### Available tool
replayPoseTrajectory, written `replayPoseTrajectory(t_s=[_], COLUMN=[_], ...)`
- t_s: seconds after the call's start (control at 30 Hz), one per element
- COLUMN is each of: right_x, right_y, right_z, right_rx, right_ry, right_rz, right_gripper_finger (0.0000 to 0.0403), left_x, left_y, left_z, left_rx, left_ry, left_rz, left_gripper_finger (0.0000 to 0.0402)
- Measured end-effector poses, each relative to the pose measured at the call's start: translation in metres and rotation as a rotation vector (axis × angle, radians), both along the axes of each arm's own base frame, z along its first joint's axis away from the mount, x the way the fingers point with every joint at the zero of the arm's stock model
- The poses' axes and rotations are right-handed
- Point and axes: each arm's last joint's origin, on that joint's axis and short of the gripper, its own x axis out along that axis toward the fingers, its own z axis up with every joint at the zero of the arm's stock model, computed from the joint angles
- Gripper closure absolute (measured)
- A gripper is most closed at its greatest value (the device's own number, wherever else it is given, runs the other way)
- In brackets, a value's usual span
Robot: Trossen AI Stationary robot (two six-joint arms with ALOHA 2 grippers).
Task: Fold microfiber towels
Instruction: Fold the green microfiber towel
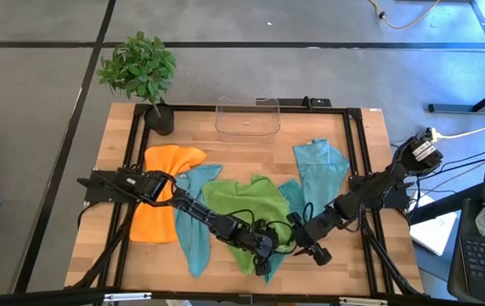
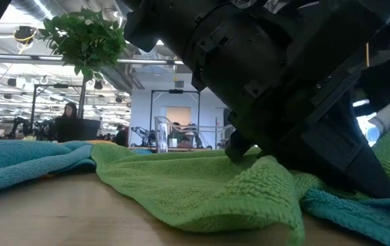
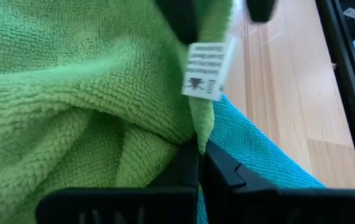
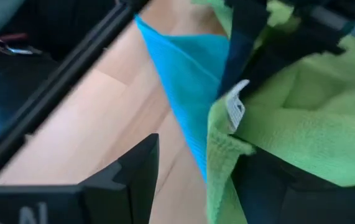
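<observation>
- i see l gripper (image 1: 267, 252) clamped on green towel (image 1: 240, 209) edge by its white tag (image 3: 206, 71); front-centre of table (image 1: 250, 149)
- r gripper (image 1: 310, 248) just beside it, fingers apart; one finger (image 4: 270, 186) under green edge, not pinching
- teal towel (image 1: 193, 223) under green; orange towel (image 1: 161, 197) left; another teal (image 1: 320, 170) right
- bin (image 1: 247, 117), plant (image 1: 140, 68) at back
</observation>
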Motion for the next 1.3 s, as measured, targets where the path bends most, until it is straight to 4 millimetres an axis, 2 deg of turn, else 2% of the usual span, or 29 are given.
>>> replayPoseTrajectory(t_s=[0.17,0.4,0.53,0.63,0.93,1.1,1.23,1.3], right_x=[0.001,0.001,0.001,-0.001,-0.007,-0.011,-0.013,-0.014], right_y=[0.000,0.000,0.001,0.000,0.001,-0.001,-0.002,-0.003], right_z=[-0.006,-0.005,-0.005,-0.005,0.000,-0.005,-0.007,-0.007], right_rx=[-0.058,-0.085,-0.100,-0.111,-0.196,-0.213,-0.234,-0.239], right_ry=[-0.017,-0.049,-0.057,-0.043,-0.061,-0.011,0.019,0.020], right_rz=[-0.020,0.016,0.035,0.038,-0.005,0.008,0.006,0.003], right_gripper_finger=[0.0257,0.0388,0.0390,0.0397,0.0398,0.0398,0.0397,0.0397], left_x=[0.000,0.000,0.000,-0.004,-0.027,-0.055,-0.070,-0.072], left_y=[0.000,0.000,0.000,0.001,0.008,0.011,-0.006,-0.017], left_z=[0.000,0.000,0.001,0.010,0.067,0.102,0.105,0.104], left_rx=[0.000,-0.007,0.008,0.033,0.072,0.025,0.048,0.003], left_ry=[0.000,0.004,0.001,0.020,0.093,0.199,0.208,0.193], left_rz=[0.000,-0.010,-0.046,-0.080,-0.076,0.083,0.171,0.187], left_gripper_finger=[0.0401,0.0401,0.0401,0.0401,0.0401,0.0401,0.0401,0.0401])
